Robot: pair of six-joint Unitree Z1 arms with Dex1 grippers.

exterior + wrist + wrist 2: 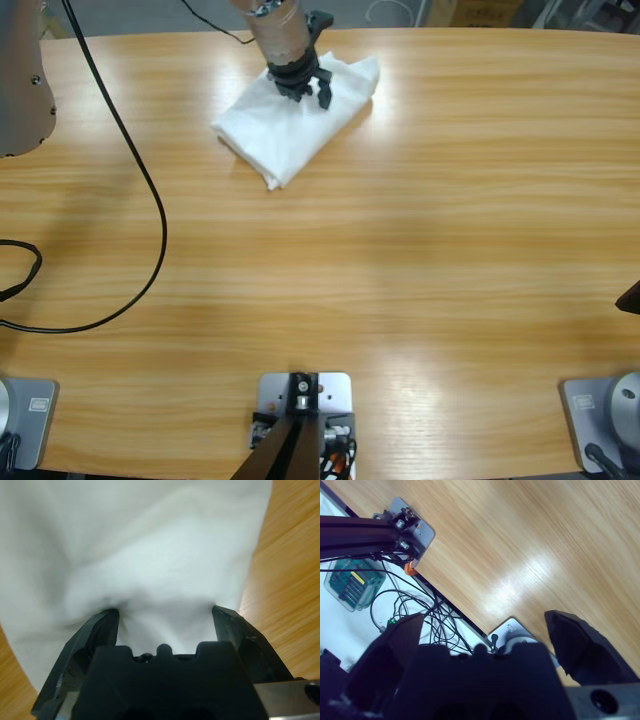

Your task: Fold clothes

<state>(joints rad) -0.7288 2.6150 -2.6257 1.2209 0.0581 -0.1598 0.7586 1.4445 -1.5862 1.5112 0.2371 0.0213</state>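
Observation:
The clothes [290, 125] are a white T-shirt folded into a compact slanted bundle at the far middle-left of the wooden table [420, 250]. My left gripper [312, 92] comes down from the top edge and rests on the bundle's upper part. In the left wrist view the white cloth [150, 550] fills the picture, and the left gripper [165, 612] is open, its jaws spread wide with their tips pressed into the fabric. My right gripper [485, 620] is open and holds nothing, hanging above the table's edge away from the shirt.
A black cable [150, 200] loops across the table's left side. A large silver arm segment [20, 90] stands at the upper left. Past the table edge the right wrist view shows tangled wires [420, 610] and a green box [352, 585].

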